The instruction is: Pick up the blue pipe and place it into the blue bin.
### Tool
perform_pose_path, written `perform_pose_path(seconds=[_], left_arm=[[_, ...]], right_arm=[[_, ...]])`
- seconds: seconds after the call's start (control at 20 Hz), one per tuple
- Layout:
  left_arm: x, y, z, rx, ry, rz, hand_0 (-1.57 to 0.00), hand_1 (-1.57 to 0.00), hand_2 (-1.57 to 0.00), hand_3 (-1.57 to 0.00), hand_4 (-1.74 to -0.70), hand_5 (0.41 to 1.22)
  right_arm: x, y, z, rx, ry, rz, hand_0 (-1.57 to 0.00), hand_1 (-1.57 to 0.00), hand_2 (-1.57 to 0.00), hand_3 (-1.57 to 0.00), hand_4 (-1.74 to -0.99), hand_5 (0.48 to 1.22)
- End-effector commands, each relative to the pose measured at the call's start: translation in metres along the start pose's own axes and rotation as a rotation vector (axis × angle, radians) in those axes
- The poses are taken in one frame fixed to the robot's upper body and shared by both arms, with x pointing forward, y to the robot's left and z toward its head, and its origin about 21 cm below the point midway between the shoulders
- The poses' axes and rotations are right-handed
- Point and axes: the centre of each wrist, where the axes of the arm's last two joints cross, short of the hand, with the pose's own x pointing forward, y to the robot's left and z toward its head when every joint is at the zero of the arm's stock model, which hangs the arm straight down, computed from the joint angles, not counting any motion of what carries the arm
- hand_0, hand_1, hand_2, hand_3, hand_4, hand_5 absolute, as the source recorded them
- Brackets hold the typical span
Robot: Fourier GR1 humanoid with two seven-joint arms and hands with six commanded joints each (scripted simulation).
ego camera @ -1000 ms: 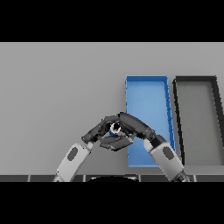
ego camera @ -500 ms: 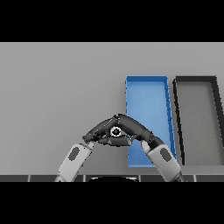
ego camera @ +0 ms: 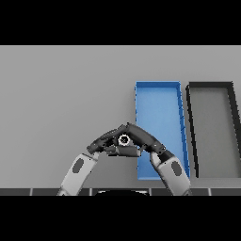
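Observation:
The blue pipe [ego camera: 124, 139] shows only as a small pale ring, end-on, just left of the blue bin [ego camera: 157, 94]. It sits between my two hands, which meet over it in an arch. My left hand [ego camera: 104, 141] reaches in from the lower left, fingers above the pipe and thumb below. My right hand [ego camera: 142, 137] comes from the lower right across the bin's left wall and closes on the pipe from the other side. Most of the pipe's body is hidden by the fingers.
A dark grey bin [ego camera: 211, 85] stands right beside the blue bin, along the table's right side. Both bins are long and run front to back. The grey table [ego camera: 61, 94] stretches to the left and back.
The hands have closed in tighter and flatter around the pipe. Its blue side, visible a second ago, is now covered and only the ring end shows. The position has barely shifted.

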Motion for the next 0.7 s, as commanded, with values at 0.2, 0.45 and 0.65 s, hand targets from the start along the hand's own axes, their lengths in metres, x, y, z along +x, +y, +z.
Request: perform_pose_path(seconds=[0.2, 0.45, 0.65], left_arm=[[-0.0028, 0.0015, -0.0009, -0.025, 0.099, -0.004, -0.25, -0.23, -0.22, -0.18, -1.06, 0.912], [-0.0064, 0.0045, 0.0007, 0.0, 0.153, 0.017, -0.08, -0.07, -0.07, -0.06, -0.97, 0.642], [-0.0088, 0.0029, -0.0022, 0.016, 0.198, 0.024, -0.03, -0.03, -0.03, -0.02, -0.97, 0.544]], right_arm=[[-0.0016, 0.0047, -0.0036, -0.013, 0.004, 0.001, -1.57, -1.57, -1.57, -1.57, -1.499, 1.217], [0.0046, -0.0018, -0.0024, -0.041, -0.044, 0.021, -1.57, -1.57, -1.57, -1.57, -1.499, 1.22], [0.0059, -0.0028, -0.0069, -0.05, -0.055, 0.004, -1.57, -1.57, -1.57, -1.57, -1.497, 1.22]])
